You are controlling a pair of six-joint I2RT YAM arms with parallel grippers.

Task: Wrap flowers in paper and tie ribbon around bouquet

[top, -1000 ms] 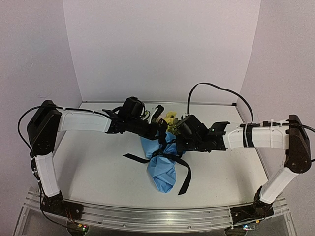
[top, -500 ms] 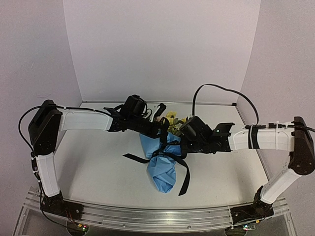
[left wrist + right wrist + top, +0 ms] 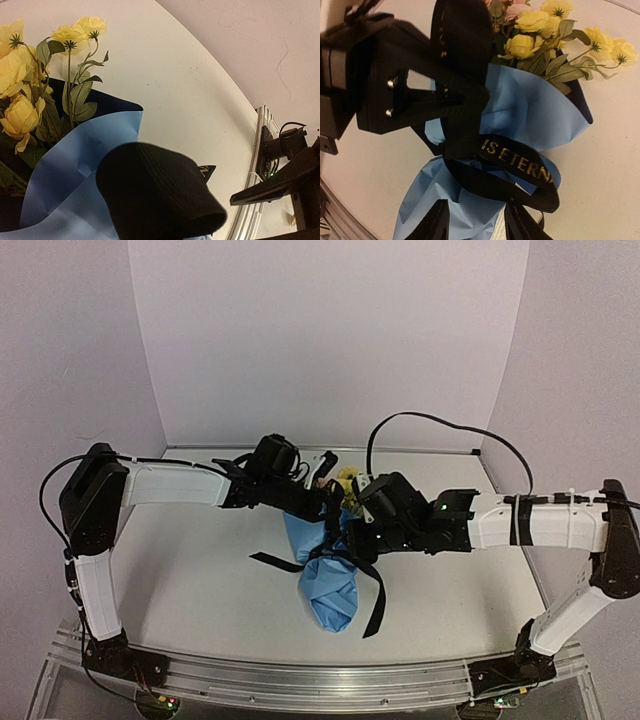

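Ribbon [image 3: 520,165], narrow, black, lettered, is pinched by left end effector [image 3: 329,510] | right end effector [image 3: 475,212] is held spread over light blue paper bouquet [image 3: 330,590], frame centre.

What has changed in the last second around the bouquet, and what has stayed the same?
The right pincer has opened: its jaws now stand apart near the ribbon, which it seems to have released. Its elbow swung slightly outward. The left pincer stays shut on the ribbon, and the bouquet lies unmoved on the table.
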